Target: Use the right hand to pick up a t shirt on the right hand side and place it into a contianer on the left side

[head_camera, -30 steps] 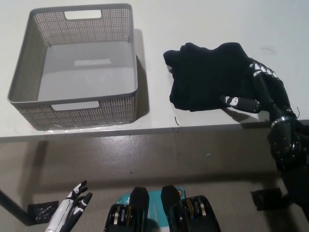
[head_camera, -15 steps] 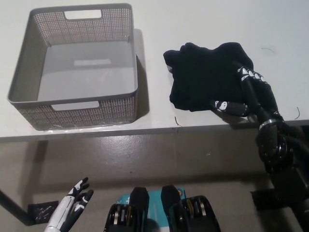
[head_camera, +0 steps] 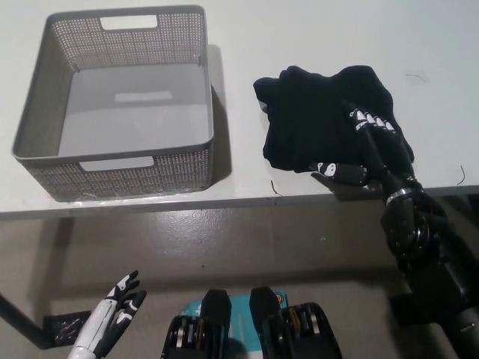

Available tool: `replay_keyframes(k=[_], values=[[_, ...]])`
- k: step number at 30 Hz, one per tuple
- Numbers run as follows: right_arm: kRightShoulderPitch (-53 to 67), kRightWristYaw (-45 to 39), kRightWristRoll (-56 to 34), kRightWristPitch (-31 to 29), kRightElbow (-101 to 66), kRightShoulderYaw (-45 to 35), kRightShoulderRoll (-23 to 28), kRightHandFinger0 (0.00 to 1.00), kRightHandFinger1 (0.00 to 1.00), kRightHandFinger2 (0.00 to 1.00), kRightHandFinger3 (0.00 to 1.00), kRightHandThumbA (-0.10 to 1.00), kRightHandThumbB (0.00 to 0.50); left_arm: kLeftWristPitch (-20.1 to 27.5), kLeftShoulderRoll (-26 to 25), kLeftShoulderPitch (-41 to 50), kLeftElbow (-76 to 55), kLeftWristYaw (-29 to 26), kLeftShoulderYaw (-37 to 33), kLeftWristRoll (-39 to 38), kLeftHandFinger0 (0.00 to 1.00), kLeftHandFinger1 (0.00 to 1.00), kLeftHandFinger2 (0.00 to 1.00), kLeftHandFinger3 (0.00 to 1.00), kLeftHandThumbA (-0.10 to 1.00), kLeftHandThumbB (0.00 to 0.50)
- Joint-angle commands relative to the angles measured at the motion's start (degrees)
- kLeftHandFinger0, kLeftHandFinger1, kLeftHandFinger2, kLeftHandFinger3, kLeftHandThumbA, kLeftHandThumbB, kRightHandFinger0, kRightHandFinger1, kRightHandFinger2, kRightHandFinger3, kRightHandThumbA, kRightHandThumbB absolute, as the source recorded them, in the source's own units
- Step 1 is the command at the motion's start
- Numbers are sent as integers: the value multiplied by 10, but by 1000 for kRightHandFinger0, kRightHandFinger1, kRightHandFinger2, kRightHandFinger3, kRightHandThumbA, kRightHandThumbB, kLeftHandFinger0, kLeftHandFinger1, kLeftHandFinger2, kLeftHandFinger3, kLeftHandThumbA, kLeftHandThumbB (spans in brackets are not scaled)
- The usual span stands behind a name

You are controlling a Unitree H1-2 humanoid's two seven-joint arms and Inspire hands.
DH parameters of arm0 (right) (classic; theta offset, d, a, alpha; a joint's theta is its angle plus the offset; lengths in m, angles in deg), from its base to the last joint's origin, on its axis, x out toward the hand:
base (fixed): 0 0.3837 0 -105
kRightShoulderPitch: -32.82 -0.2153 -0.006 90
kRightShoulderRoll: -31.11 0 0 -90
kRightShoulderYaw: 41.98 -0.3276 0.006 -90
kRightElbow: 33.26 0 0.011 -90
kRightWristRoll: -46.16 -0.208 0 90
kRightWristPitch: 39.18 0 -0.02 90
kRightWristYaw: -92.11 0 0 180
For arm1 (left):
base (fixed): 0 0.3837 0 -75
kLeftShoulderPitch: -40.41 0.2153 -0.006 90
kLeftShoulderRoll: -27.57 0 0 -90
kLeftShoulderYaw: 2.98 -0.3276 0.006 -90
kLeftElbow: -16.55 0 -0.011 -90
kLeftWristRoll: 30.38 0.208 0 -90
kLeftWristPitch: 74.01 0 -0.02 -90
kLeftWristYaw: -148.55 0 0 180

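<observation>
Black fabric, bunched into a loose heap, is the t shirt; it lies on the right part of the pale table, near the front edge. No print, label or lettering can be read on it, nor on anything else in view.

The black right hand rests on the lower right portion of the heap. Its arm rises from the bottom right of the view, crosses the table's front edge and angles up and to the left. The fingers are stretched out side by side over the cloth, their pale markings lined up on top of the shirt, while the thumb reaches left along the shirt's near edge. The hand is spread and lies flat on the fabric; no cloth is gathered between fingers and thumb, so it has hold of nothing.

Left of the shirt, apart from it with a strip of bare table between, stands the grey perforated container. It is rectangular, with a cut-out handle slot in its far wall and another in its near wall, and its smooth grey floor shows inside.

Below the table's front edge lies a brownish floor. At the lower left of the view, well apart from the table, the white left hand hangs with its fingers apart, holding nothing.
</observation>
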Motion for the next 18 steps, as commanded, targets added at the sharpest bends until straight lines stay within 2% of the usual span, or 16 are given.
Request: replay_keyframes(k=[1,8,12,18], values=[[-31,23,2,-2,-1,-7,0,1000,1000,1000,1000,1000,493,2,-11,-15,-14,1,3,0,919,875,963,1000,1000,414],[-34,30,3,-6,15,-4,-5,1000,1000,1000,1000,1000,500,3,-12,-19,-12,2,2,1,911,904,977,1000,1000,381],[-36,38,1,-7,31,-6,-8,1000,1000,1000,1000,1000,500,1,-13,-23,-14,7,1,-3,890,871,963,1000,1000,411],[-46,46,2,-7,60,-4,-9,1000,1000,1000,1000,1000,500,-4,-13,-27,-14,8,1,-1,924,898,972,1000,1000,418]])
